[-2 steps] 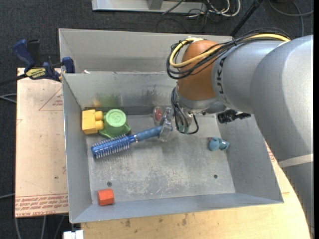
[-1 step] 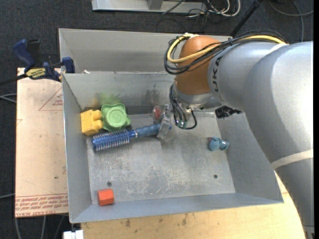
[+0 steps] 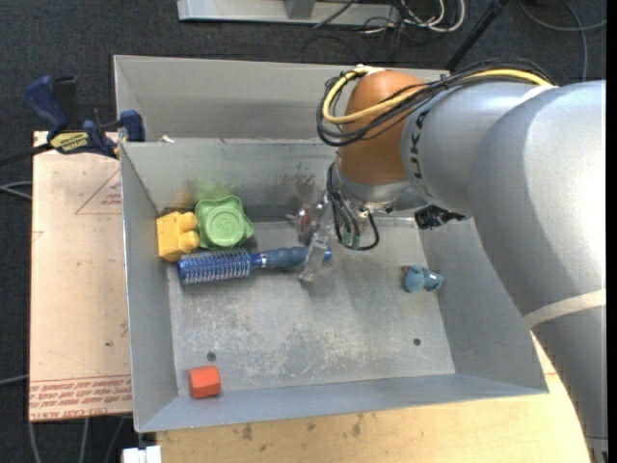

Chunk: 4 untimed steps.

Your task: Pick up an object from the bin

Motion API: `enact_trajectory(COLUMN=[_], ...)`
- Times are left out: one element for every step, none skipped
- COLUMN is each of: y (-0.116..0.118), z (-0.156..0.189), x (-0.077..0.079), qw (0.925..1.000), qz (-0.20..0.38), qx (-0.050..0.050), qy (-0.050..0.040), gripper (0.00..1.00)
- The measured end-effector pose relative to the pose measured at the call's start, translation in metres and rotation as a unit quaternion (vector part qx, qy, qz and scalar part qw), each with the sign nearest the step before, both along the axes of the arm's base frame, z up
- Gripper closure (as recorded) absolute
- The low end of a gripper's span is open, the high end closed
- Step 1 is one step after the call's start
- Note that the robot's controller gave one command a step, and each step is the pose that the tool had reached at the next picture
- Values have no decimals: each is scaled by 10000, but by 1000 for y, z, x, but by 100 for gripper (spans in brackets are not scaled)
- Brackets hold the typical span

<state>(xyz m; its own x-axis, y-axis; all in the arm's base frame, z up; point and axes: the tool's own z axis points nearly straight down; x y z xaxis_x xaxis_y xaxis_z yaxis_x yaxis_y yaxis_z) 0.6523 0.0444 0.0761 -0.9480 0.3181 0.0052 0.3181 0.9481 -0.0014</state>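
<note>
My gripper [image 3: 313,249] hangs low over the middle of the bin, its fingers down at the right end of a blue hairbrush [image 3: 236,263]. The brush lies flat, bristle head to the left and handle pointing right toward the fingertips. Whether the handle sits between the fingers is hidden by the gripper body. Just above the brush head lie a green lobed block [image 3: 224,223] and a yellow block [image 3: 176,234], touching each other.
A small light-blue piece [image 3: 420,280] rests to the right of the gripper near the right wall. An orange cube [image 3: 204,382] sits in the front left corner. The arm with its orange cover and cables fills the upper right.
</note>
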Motion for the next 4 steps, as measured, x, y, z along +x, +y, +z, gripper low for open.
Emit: enact_trajectory(y=[-1,1,0,0], z=[-2,-4,109,104], x=[0,-15,0,-1], qw=[10000,10000,9994,9994], qz=[1,71,335,338], qx=[-8,-2,-3,-3], qy=[-26,-64,-76,-42], gripper=[100,100,100,0])
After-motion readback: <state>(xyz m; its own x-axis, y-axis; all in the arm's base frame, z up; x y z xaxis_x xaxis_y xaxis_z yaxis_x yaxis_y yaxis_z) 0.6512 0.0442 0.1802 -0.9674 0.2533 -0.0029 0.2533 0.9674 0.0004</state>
